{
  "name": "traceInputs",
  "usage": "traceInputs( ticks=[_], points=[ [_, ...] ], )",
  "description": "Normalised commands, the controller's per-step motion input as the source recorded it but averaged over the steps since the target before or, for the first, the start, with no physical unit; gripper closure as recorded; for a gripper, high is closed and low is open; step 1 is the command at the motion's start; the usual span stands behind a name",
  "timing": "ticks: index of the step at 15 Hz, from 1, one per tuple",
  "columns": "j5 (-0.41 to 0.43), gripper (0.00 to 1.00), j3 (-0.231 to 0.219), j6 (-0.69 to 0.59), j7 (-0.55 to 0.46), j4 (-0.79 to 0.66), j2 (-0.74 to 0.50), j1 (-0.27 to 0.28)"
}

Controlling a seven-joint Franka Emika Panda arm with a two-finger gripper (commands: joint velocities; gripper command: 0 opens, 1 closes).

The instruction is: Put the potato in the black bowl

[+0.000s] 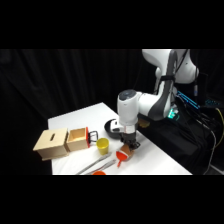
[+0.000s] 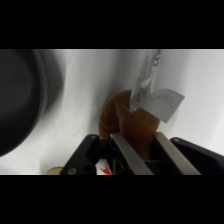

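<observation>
You're at the grab: gripper [image 2: 142, 152] jaws straddle the potato [image 2: 131, 122], not visibly clamped, so squeeze, then lift left to the black bowl [image 2: 25, 100].

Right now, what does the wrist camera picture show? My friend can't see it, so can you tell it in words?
The tool has its two metal fingers on either side of a brown potato on the white table. Fabric tags stick out from the potato. The black bowl fills the left side of the picture.
</observation>
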Motion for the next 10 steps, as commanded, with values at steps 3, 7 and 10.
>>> traceInputs(
  ticks=[3, 7, 10],
  points=[
    [-0.095, 0.95, -0.058, -0.37, 0.1, -0.04, -0.46, -0.006],
    [-0.18, 0.95, -0.084, -0.37, 0.12, -0.1, -0.54, -0.038],
    [-0.184, 0.95, -0.076, -0.26, 0.07, -0.12, -0.46, -0.107]
  ],
)
